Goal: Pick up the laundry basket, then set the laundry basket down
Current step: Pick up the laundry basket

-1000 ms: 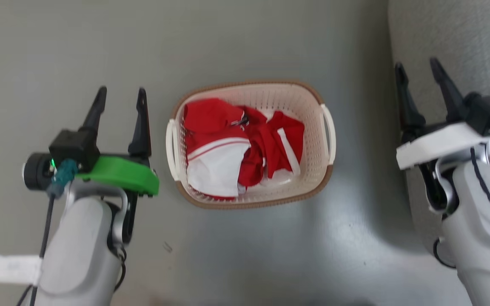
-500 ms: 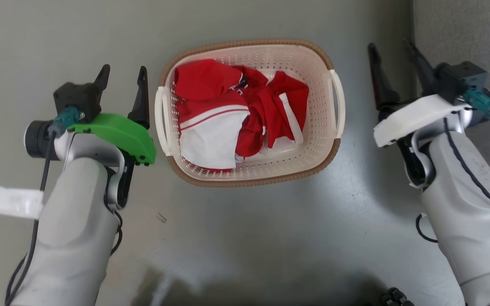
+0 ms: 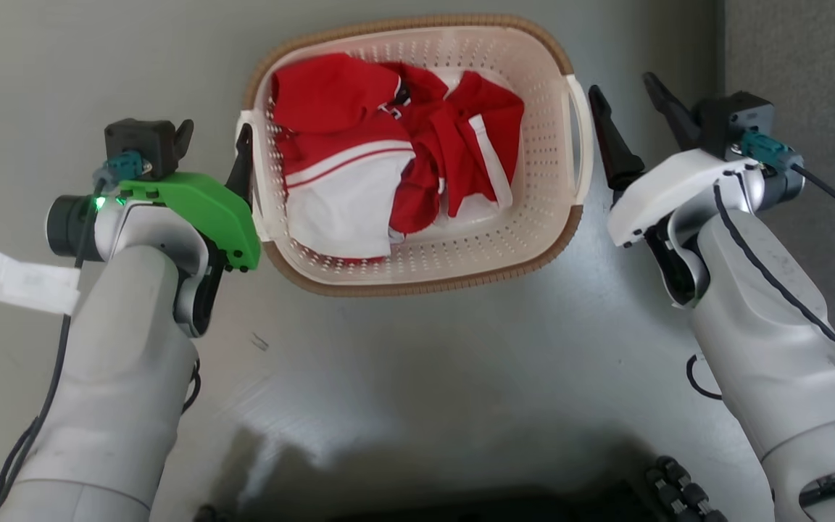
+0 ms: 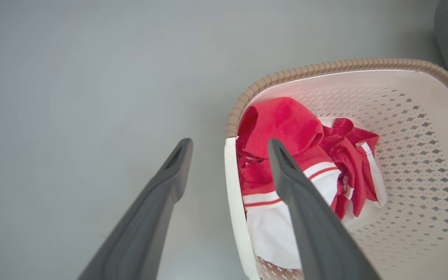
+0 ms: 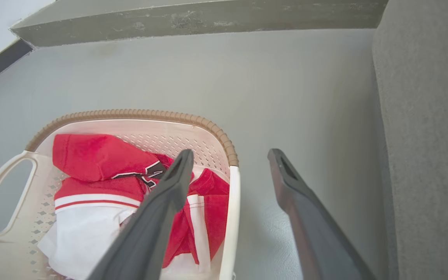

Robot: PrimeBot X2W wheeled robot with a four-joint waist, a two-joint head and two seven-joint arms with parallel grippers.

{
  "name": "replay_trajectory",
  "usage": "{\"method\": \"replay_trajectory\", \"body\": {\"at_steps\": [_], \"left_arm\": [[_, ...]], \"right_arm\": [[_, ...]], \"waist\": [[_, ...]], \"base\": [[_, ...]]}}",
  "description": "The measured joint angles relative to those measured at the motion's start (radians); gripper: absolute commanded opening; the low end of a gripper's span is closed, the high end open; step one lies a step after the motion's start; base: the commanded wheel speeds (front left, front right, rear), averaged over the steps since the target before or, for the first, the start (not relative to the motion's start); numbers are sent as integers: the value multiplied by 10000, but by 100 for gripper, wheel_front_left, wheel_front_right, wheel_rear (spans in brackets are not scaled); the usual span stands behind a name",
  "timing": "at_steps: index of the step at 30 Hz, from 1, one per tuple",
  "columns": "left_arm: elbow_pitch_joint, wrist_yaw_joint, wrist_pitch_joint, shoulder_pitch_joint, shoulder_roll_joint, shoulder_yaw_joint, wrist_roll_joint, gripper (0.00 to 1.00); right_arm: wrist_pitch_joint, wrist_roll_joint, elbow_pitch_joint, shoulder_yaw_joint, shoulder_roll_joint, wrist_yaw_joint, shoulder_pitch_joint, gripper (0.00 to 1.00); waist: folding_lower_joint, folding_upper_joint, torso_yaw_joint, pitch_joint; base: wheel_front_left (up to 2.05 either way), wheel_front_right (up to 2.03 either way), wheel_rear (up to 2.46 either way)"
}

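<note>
Grey floor (image 3: 417,377) bears the laundry basket (image 3: 533,217) between my left gripper (image 3: 216,134) and right gripper (image 3: 621,83), both spread wide, holding nothing; it looks light and stiff, best taken by its white loop handles (image 3: 588,145).

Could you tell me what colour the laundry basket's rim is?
The rim of the laundry basket is brown with a woven look; clearest in the left wrist view.
</note>
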State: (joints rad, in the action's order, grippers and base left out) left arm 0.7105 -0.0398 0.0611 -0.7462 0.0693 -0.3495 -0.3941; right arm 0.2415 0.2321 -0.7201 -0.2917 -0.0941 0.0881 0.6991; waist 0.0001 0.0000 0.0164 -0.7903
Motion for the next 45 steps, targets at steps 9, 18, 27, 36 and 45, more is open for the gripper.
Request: {"method": "replay_trajectory", "body": {"at_steps": [9,18,27,36,45], "left_arm": [[1011,-144,-81,-589,27,36,-2,100],[1789,-307,-77,-1221,13,27,-10,100],[2550,-407,-52,-1821,-205,151,-205,0],[3154,-493,29,-2150,-545,127,-316,0],[3983,-667,59,-2152,-713,127,-598,0]], "right_arm": [[0,4,-880,-380,130,115,525,100],[-61,4,-1626,-690,205,199,1127,100],[-63,67,-2228,-874,232,267,1697,0],[-90,244,-2836,-961,477,339,1938,0],[-92,320,-3611,-1081,589,353,1954,0]], "waist": [[0,0,179,-697],[-1,0,301,-1386],[-1,0,240,-1863],[-1,0,187,-1787],[0,0,166,-1265]], "base": [[0,0,0],[0,0,0],[0,0,0],[0,0,0],[0,0,0]]}}
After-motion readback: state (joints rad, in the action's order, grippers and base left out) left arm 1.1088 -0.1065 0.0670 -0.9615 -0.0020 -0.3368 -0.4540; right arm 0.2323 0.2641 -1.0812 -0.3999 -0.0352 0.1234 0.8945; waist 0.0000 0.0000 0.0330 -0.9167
